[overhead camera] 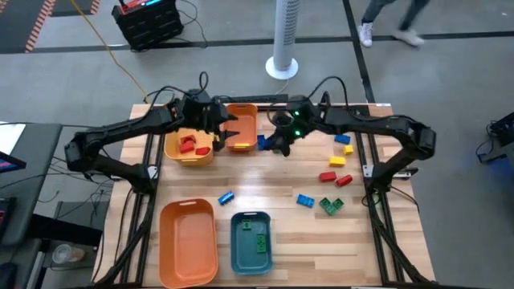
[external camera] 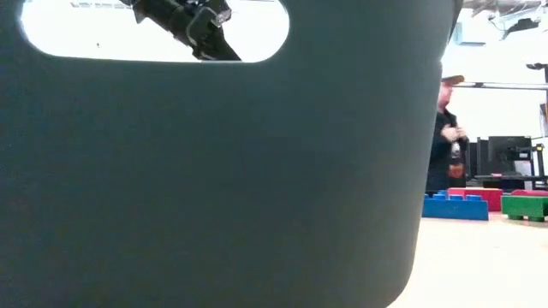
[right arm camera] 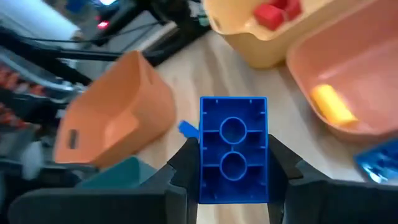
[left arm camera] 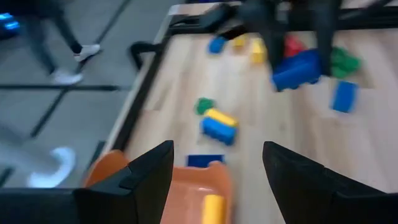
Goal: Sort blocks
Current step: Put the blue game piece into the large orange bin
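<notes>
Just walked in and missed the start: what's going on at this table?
A two-armed robot is sorting toy bricks into bins. The right claw is shut on a blue brick, lifted off the table near the small orange bin, which holds a yellow brick. The left claw hangs open over that bin. Red bricks lie in the yellow bin; more bricks wait on the table.

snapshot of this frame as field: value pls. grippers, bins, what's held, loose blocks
right gripper: shut on blue block, lifted beside the small orange bin
left gripper: open, empty, over the small orange bin
yellow bin: red blocks inside
small orange bin: one yellow block inside
teal bin: green blocks inside
large orange bin: looks empty
loose blocks: blue, yellow, red and green ones on the right half of the table
background: person beyond the table
</notes>
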